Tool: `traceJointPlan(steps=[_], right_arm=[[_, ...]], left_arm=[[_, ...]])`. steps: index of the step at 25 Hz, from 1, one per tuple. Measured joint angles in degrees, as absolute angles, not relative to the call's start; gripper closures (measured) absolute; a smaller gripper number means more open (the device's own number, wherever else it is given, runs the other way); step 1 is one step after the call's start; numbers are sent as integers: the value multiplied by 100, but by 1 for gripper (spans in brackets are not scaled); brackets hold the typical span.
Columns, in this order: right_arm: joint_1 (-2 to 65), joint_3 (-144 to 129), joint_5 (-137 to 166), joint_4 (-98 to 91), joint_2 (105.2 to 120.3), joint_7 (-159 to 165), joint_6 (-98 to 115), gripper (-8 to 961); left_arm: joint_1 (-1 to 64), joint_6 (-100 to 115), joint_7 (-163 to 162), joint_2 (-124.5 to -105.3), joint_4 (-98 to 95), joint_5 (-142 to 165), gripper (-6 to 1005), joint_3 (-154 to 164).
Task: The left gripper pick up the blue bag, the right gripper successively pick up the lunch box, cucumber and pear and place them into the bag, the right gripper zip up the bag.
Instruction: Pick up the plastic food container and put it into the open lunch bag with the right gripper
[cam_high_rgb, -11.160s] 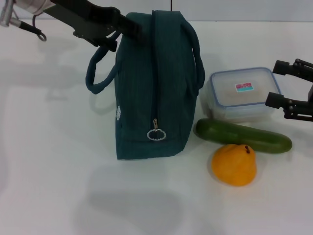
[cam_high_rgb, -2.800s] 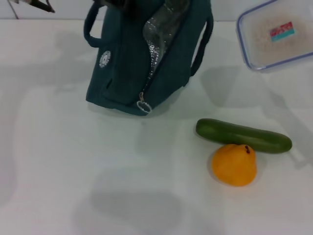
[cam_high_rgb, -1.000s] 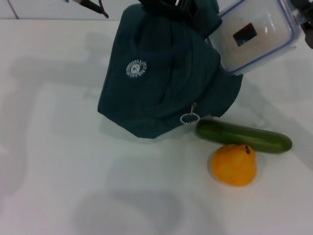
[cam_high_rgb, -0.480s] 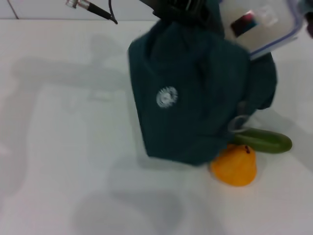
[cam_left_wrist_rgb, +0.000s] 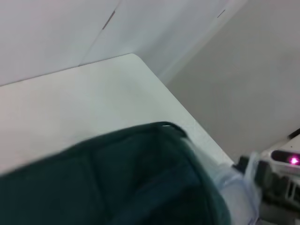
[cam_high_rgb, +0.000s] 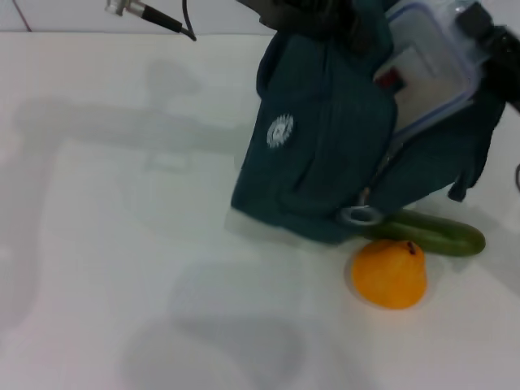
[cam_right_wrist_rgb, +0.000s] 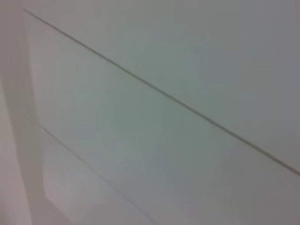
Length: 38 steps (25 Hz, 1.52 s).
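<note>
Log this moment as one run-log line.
lunch box partly inside blue bag | cucumber, pear on table | zipper open

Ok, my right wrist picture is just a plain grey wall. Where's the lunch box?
Observer: The lunch box is tilted, partway into the open top of the bag. The right claw is at its upper edge.
Operator: Who's got the bag?
Observer: The left claw is at the bag's top, right at the head view's upper edge.
Operator: And the food?
Observer: The cucumber and pear lie on the table by the bag's lower corner. The bag hides one end of the cucumber.
</note>
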<state>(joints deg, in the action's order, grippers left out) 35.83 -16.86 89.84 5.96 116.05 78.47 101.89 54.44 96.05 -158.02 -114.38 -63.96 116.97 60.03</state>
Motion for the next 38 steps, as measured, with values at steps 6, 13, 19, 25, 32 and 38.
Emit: traceJointPlan(steps=[6,13,19,25,32,38], right_arm=[[3503,-1702,9024,556,11612,7844,10019,799],[3611,-1874,9172,649,11619,7885,9623,796],[3856,-2250,9216,609,11614,7892,9667,794],[3857,-2263,9192,569,11605,7893,9608,791],[3814,-2302,9188,382,11598,7888,9485,789],[3800,-2518,9209,115,11589,7862,9431,712]], left_arm=[[5432,9607,-15731,-11419,-6395,11651,956,5965],[5426,9607,-15586,-11443,-6330,11623,956,5876],[5388,9612,-15487,-11452,-6277,11569,956,5877],[5347,9615,-15461,-11444,-6274,11567,956,5871],[5335,9616,-15460,-11426,-6274,11566,956,5844],[5347,9616,-15460,-11421,-6275,11566,956,5844]])
